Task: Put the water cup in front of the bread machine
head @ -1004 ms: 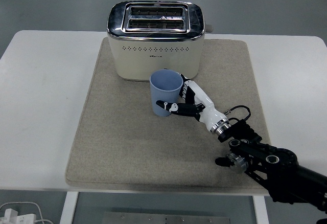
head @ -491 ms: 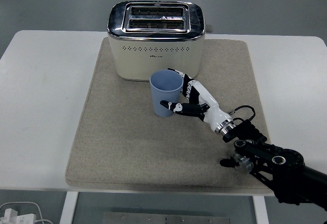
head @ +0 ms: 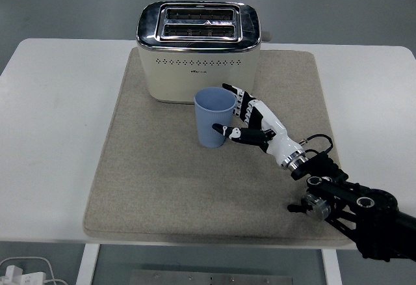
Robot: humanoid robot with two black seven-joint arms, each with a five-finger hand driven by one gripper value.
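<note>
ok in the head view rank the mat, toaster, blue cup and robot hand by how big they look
1. mat
2. toaster
3. blue cup and right hand: they look about alike, too close to rank.

No text can be read. The toaster [head: 198, 51] carries a small dark mark on its cream front face, just under the row of dots, but it is too small and blurred to make out as letters or a brand. The cup [head: 214, 117], the mat [head: 162, 181] and the table [head: 52, 103] show no print, label or number. The right hand [head: 250, 119] has black-and-white patterning on its fingers [head: 242, 103], none of it legible as writing.
</note>
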